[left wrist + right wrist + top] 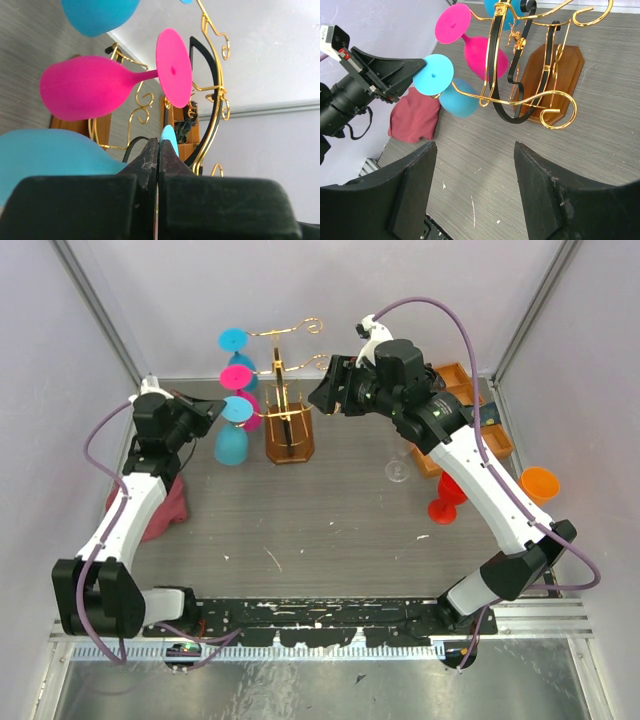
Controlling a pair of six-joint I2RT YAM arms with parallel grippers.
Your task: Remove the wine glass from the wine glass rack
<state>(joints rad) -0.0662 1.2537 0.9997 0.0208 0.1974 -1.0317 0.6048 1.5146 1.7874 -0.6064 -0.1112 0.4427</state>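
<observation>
The wine glass rack (287, 390), gold wire on a brown wooden base (289, 438), stands at the back middle. A blue wine glass (231, 443), a pink one (239, 377) and another blue one (233, 339) hang on its left arms. My left gripper (220, 408) is shut on the flat foot of the lower blue glass (169, 136), edge-on between the fingers. The pink glass (85, 87) hangs just above. My right gripper (322, 395) is open and empty, right of the rack (520, 65), above the table. The held blue foot also shows in the right wrist view (433, 74).
An orange-brown compartmented tray (470, 405) sits at the back right. A clear glass (397, 470), a red glass (445, 502) and an orange glass (540, 483) stand on the right. A red cloth (165, 505) lies at the left.
</observation>
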